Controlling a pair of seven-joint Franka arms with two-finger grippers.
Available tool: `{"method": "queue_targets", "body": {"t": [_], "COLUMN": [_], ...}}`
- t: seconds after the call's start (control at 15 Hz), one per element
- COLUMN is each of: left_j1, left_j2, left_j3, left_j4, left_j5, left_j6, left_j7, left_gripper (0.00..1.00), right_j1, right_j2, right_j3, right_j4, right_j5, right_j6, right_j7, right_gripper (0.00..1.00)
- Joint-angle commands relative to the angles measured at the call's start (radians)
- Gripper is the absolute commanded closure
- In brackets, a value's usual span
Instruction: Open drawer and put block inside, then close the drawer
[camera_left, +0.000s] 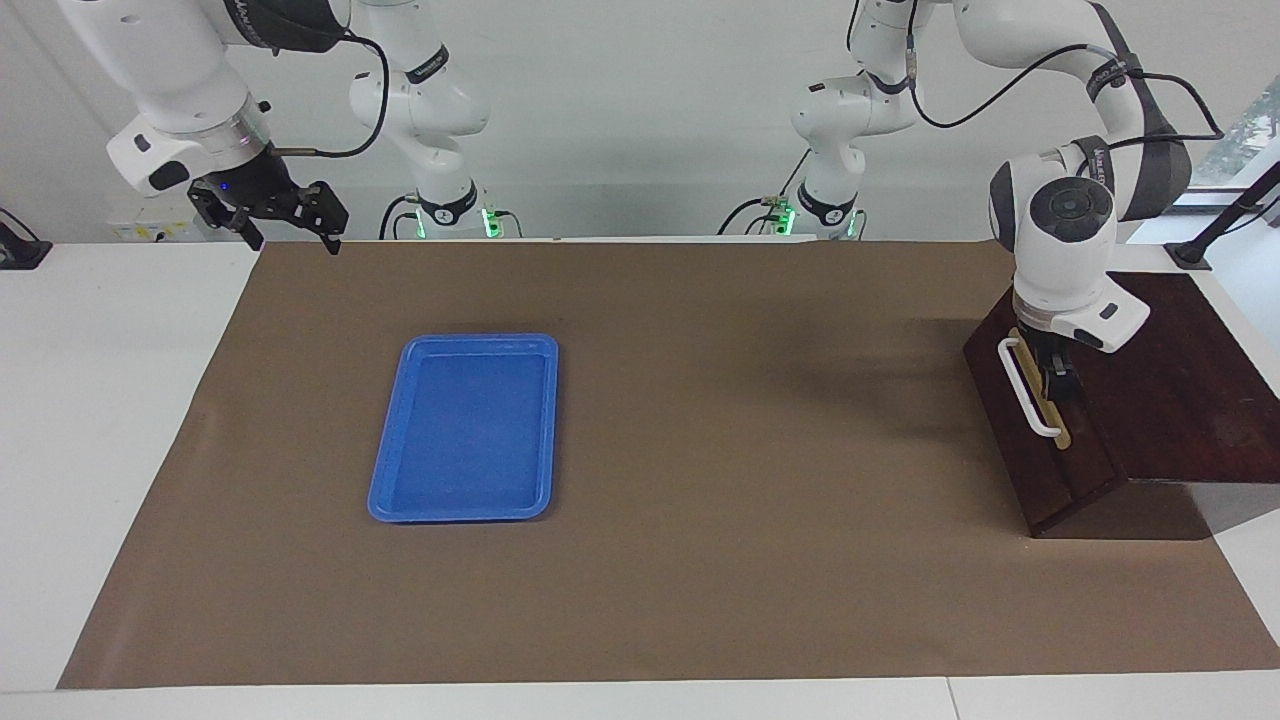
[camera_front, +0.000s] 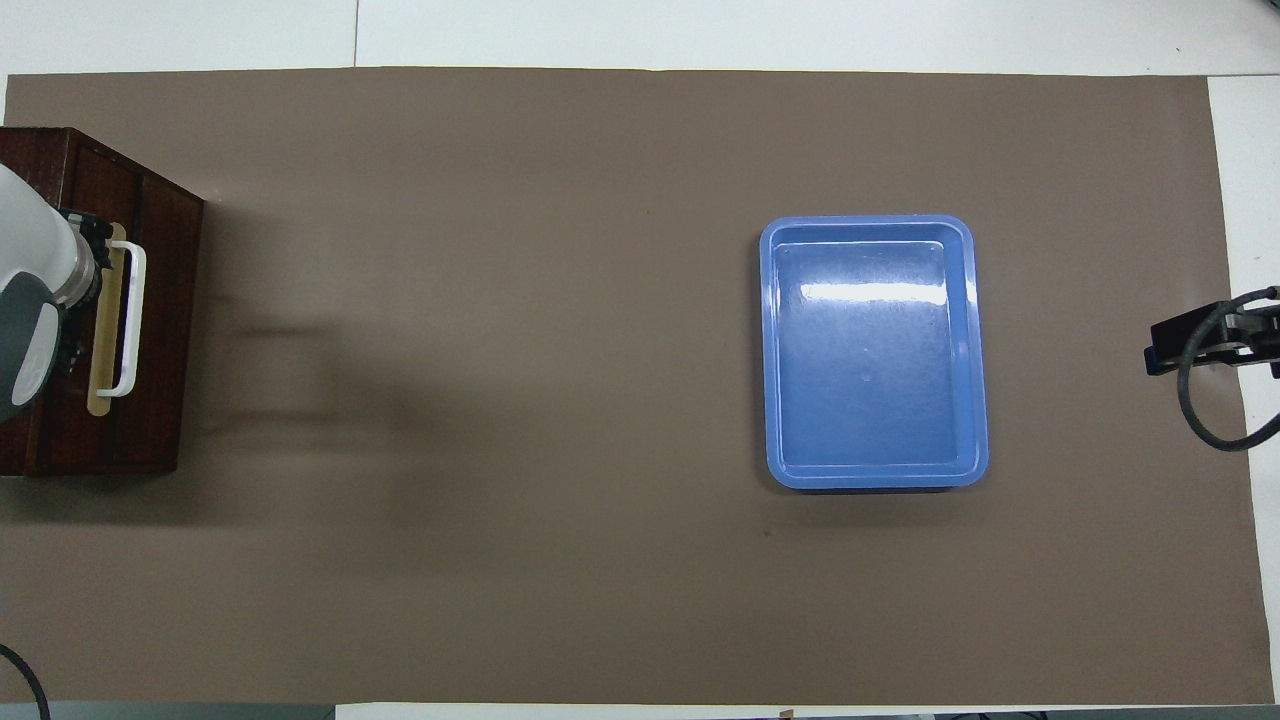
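Observation:
The dark brown drawer (camera_left: 1045, 460) sits in its wooden box (camera_left: 1190, 390) at the left arm's end of the table. Its front looks flush with the box, and no pale interior shows. My left gripper (camera_left: 1056, 378) is down at the white bar handle (camera_left: 1027, 395), against the tan strip. In the overhead view the handle (camera_front: 131, 320) and drawer front (camera_front: 165, 330) show beside the left wrist. My right gripper (camera_left: 292, 238) hangs open and empty, raised over the table edge at the right arm's end, and waits. The yellow block is out of view.
A blue tray (camera_left: 465, 430) lies empty on the brown mat (camera_left: 750, 450), toward the right arm's end; it also shows in the overhead view (camera_front: 873, 350). White table shows around the mat.

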Motion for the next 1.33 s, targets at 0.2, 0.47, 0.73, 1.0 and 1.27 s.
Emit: {"method": "queue_targets", "body": {"t": [0.2,0.47,0.73,1.0,1.27], "left_j1": [-0.094,-0.130,-0.129,-0.101,-0.035], "left_j2": [-0.020,-0.020,-0.020,-0.035,-0.060], "left_j3": [-0.006,-0.019,-0.043,-0.020,-0.017], "left_j4": [0.229,0.337,0.375,0.380,0.325], "left_j5": [-0.298,-0.400,-0.402,-0.399,-0.408], "left_j6": [-0.169,-0.304,-0.446,-0.504,-0.461], "left_j7": [0.111,0.347,0.729,1.180,1.402], "left_gripper": [0.00,0.00,0.00,0.00,0.00], "right_j1": [-0.019,-0.019,-0.019,-0.019,-0.019], "right_j2": [-0.017,-0.015,-0.015,-0.015,-0.015], "right_j3": [0.014,0.014,0.012,0.014,0.014], "right_j4": [-0.011,-0.011,-0.011,-0.011,-0.011], "right_j5": [-0.006,-0.006,-0.006,-0.006,-0.006], "right_j6": [-0.008,-0.008,-0.008,-0.008,-0.008], "right_j7": [-0.019,-0.019,-0.019,-0.019,-0.019], "right_gripper": [0.00,0.00,0.00,0.00,0.00]}}
